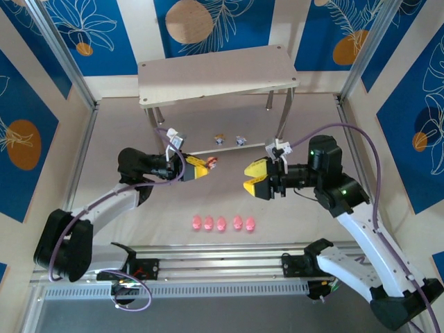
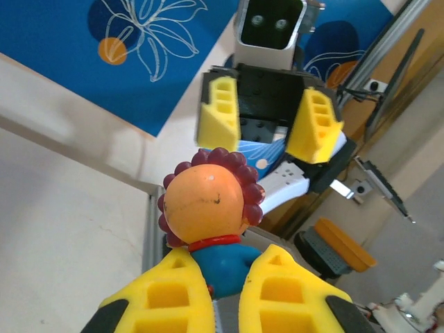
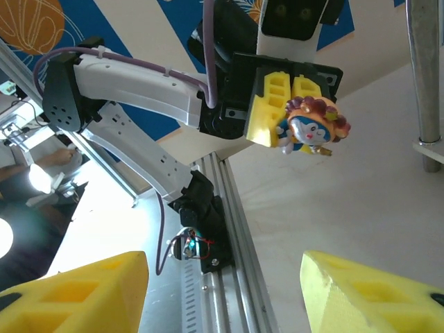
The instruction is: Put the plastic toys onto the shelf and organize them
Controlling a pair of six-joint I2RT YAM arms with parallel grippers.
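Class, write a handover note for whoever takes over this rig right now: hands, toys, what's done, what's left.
The left hand is shut on the maned figurine, held off the table.
The right hand is open, holding nothing.
Done: two small figurines stand under the shelf top, seemingly on its lower board.
To do: shelve the held figurine and the five pink pigs rowed on the table.

Enclosed booth: patterned walls, plain tabletop.
Walls: blue panels (image 1: 243,24) with white leaf line-drawings and orange or tan discs (image 1: 189,21), alternating with pale wood-look strips (image 1: 139,28). Silver metal posts (image 1: 62,55) slant up at the back corners. Tabletop (image 1: 229,201) matte grey-beige, evenly lit, shadows soft. Right wrist view: bright glare (image 3: 38,177) from the room beyond the booth, details blurred.
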